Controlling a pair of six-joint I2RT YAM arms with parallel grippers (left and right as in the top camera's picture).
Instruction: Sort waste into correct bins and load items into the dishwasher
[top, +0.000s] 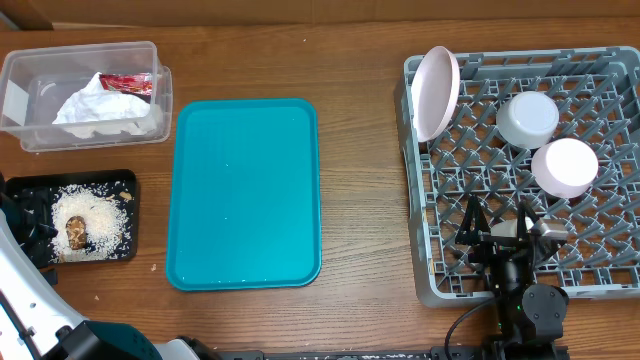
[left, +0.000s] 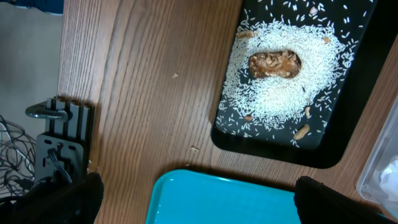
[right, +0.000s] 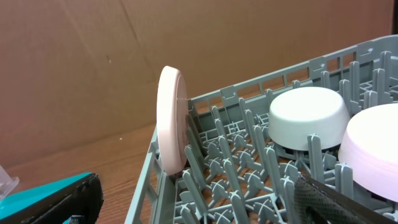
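The clear tub (top: 30, 75) at the back left holds the crumpled napkin (top: 100, 110) and the red wrapper (top: 128, 83). The black tray (top: 125, 180) holds rice (left: 280, 68) and the brown lump (left: 275, 64). The grey dish rack (top: 420, 230) holds the large plate (top: 436, 92) on edge, the upturned bowl (top: 527, 118) and a second one (top: 564, 165); they also show in the right wrist view, plate (right: 171, 121) and bowls (right: 308, 115). My right gripper (right: 199, 199) is open and empty over the rack's front (top: 497, 225). My left gripper (left: 199, 202) is open and empty. No wooden stick shows.
A large teal serving tray (top: 245, 190) lies between the bins and the rack, with nothing on it; its corner shows in the left wrist view (left: 186, 193). A few tan crumbs lie on the wood beside the black tray. A brown cardboard wall stands behind the table.
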